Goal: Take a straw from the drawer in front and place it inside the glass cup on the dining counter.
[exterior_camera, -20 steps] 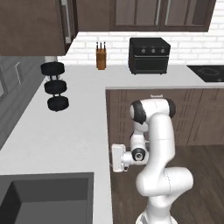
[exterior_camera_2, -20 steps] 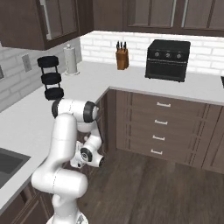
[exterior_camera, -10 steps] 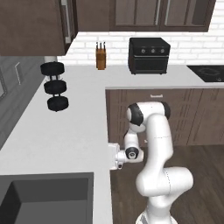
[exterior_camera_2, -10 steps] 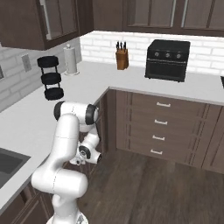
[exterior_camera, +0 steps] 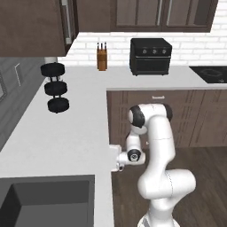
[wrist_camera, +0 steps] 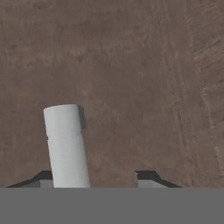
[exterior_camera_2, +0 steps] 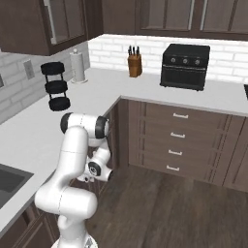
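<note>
In the hand view the dark brown wood front of the drawer [wrist_camera: 144, 70] is very close. Its short silver bar handle [wrist_camera: 65, 144] stands between the fingertips, tight against the left one. My gripper [wrist_camera: 94, 178] is open, its jaws on either side of the handle with a wide gap on the right. From the base cameras the hand [exterior_camera: 117, 158] is pressed in under the edge of the white worktop, and in the right base view the gripper [exterior_camera_2: 85, 177] is tucked against the cabinet face. The straw, the glass cup and the dining counter are out of view.
The L-shaped white worktop [exterior_camera: 66, 133] overhangs the hand, with a dark sink [exterior_camera: 44, 204] at the near left. A black tiered stand [exterior_camera: 55, 87], knife block [exterior_camera: 102, 57] and black oven [exterior_camera: 150, 56] stand on it. Another drawer stack [exterior_camera_2: 179, 140] faces the wooden floor [exterior_camera_2: 169, 213].
The hand has crept a little further left, in under the worktop edge towards the drawer front. The upper arm has followed slightly. Nothing else has moved.
</note>
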Robot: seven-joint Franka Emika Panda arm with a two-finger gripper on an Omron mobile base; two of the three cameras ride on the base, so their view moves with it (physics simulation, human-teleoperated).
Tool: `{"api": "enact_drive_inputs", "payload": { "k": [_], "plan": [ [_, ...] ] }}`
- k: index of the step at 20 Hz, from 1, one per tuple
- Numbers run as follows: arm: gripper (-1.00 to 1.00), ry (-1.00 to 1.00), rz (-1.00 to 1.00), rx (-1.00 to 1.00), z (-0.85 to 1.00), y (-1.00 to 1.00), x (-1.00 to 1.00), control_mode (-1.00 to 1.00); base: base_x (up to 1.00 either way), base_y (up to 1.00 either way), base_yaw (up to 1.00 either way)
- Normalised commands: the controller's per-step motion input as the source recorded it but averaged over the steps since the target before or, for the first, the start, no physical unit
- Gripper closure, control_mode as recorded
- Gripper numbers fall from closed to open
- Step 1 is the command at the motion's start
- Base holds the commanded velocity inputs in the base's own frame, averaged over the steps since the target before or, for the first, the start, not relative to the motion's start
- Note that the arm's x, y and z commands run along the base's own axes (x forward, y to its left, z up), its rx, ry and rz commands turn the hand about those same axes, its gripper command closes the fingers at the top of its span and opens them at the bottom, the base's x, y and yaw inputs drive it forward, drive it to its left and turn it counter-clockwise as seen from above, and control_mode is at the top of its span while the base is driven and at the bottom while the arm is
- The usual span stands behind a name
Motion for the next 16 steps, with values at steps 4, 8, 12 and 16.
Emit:
{"api": "enact_drive_inputs", "payload": {
  "k": [4, 8, 12, 16],
  "plan": [
    [1.00, 0.00, 0.00, 0.00, 0.00, -0.43, 0.00, -1.00, 0.00, 0.00, 0.00],
    [1.00, 0.00, 0.00, 0.02, 0.00, -0.79, -0.07, -1.00, 0.00, 0.00, 0.00],
    [1.00, 0.00, 0.00, 0.05, 0.00, -1.00, -0.16, -1.00, 0.00, 0.00, 0.00],
    [1.00, 0.01, 0.00, 0.09, 0.00, -1.00, -0.18, -1.00, 0.00, 0.00, 0.00]
  ]
}}
